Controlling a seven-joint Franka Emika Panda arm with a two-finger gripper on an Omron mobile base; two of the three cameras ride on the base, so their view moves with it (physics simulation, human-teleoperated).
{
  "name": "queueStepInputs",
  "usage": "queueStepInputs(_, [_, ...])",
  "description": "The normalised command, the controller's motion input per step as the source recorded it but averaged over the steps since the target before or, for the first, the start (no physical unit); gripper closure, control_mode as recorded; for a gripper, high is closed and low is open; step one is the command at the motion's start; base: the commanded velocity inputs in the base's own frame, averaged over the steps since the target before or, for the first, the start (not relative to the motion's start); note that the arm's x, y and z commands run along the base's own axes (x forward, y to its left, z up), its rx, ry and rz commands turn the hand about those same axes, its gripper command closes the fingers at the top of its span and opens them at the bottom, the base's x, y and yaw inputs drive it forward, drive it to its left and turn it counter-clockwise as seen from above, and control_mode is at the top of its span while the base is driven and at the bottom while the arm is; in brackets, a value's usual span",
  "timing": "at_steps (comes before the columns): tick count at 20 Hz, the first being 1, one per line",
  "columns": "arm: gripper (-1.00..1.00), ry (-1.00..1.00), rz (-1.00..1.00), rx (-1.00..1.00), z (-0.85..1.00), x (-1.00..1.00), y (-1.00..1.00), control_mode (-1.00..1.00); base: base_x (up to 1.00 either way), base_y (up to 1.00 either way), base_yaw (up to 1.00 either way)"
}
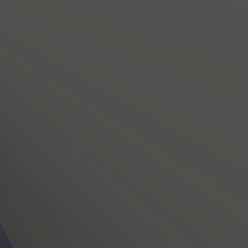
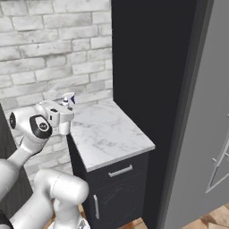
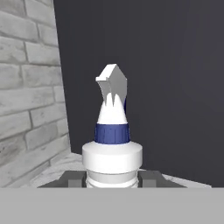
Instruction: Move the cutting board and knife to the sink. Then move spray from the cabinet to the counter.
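- We see our hand (image 3: 112,180) closed on the spray bottle (image 3: 112,131), one dark finger on each side of its white body, just below the shoulder.
- From the hand's own camera the bottle stands upright straight ahead of the hand: a white collar, a blue band above it, and a white trigger nozzle at the top.
- In the right base view the hand (image 2: 67,117) sits at the back left corner of the bench (image 2: 109,134), and the spray bottle's nozzle (image 2: 69,99) pokes up just above the hand.
- We cannot tell whether the bottle's base rests on the bench or hangs just over it; the hand hides it.
- Beneath and ahead of the hand lies the white marble bench top, with faint grey veins, over dark cabinet fronts (image 2: 116,190) with silver handles.
- Beside the hand, on the far side, runs the pale grey brick wall (image 2: 53,49).
- Beyond the bench from the hand stands a tall dark panel (image 2: 152,89), and past that a grey door (image 2: 210,134).
- The left base view gives us a plain dark grey surface (image 1: 124,124).
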Motion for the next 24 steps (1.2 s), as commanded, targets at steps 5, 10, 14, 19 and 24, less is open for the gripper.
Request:
queueStepInputs(5, [1.00,-0.12,-0.07,0.00,-0.25,0.00,0.08,-1.00,0.00,0.00,0.00])
queueStepInputs(10, [1.00,-0.12,-0.08,0.00,-0.34,0.03,0.01,-1.00,0.00,0.00,0.00])
queueStepInputs(14, [1.00,-0.01,-0.06,0.00,-0.17,0.09,0.00,-1.00,0.00,0.00,0.00])
queueStepInputs(19, [1.00,0.00,-0.04,0.00,-0.03,0.11,0.01,-1.00,0.00,0.00,0.00])
queueStepInputs(24, [1.00,0.00,-0.03,0.00,0.00,0.01,0.03,-1.00,0.00,0.00,0.00])
